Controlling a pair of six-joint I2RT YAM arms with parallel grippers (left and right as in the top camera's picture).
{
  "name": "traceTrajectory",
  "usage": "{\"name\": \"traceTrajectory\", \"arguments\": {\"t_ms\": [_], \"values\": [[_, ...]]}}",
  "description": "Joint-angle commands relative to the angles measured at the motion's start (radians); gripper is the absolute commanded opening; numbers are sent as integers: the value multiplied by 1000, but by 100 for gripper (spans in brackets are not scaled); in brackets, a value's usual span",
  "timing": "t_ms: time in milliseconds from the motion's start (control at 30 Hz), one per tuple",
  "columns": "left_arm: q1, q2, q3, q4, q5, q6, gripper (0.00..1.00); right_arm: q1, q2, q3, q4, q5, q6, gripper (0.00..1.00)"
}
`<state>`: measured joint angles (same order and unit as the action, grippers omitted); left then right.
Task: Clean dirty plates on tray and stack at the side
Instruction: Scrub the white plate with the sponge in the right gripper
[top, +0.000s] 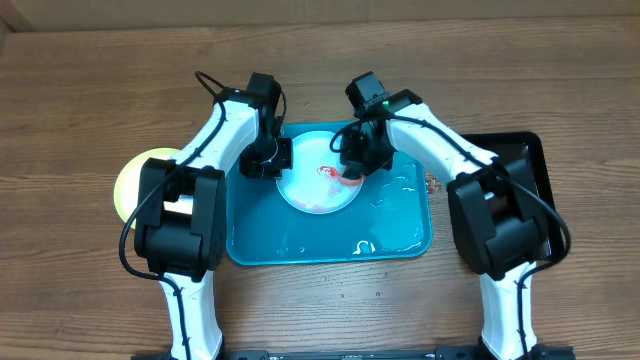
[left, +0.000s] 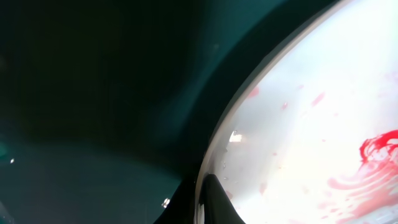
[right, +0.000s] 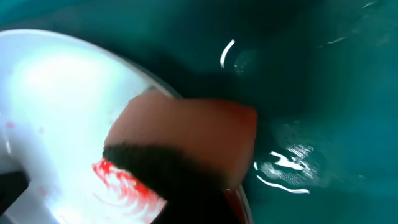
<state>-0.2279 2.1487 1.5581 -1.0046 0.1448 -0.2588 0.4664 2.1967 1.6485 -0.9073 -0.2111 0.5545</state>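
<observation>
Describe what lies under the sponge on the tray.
The sponge sits on the edge of the pale plate, over the turquoise tray; red sauce shows beside it. Any sauce directly beneath the sponge is hidden.

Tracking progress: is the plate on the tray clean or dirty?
Dirty: the plate shows red smears at its centre, beside the sponge.

Wood worktop (top: 80, 80). Black tray (top: 530, 150) at rt edge, partly hidden. Orange sponge (right: 186, 130) w/ dark scrub side, smeared red.
</observation>
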Motion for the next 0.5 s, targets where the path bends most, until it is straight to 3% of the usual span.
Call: {"name": "traceTrajectory", "arguments": {"t_ms": [0,200,467], "values": [[-15,65,-50,14,5,-10,4,28,86,-9,10,-53,53,4],[-15,65,-50,16,5,-10,4,72,115,-9,89,-202,52,4],[-14,65,-50,23,4,-10,4,150,115,-8,101,-218,47,4]]}}
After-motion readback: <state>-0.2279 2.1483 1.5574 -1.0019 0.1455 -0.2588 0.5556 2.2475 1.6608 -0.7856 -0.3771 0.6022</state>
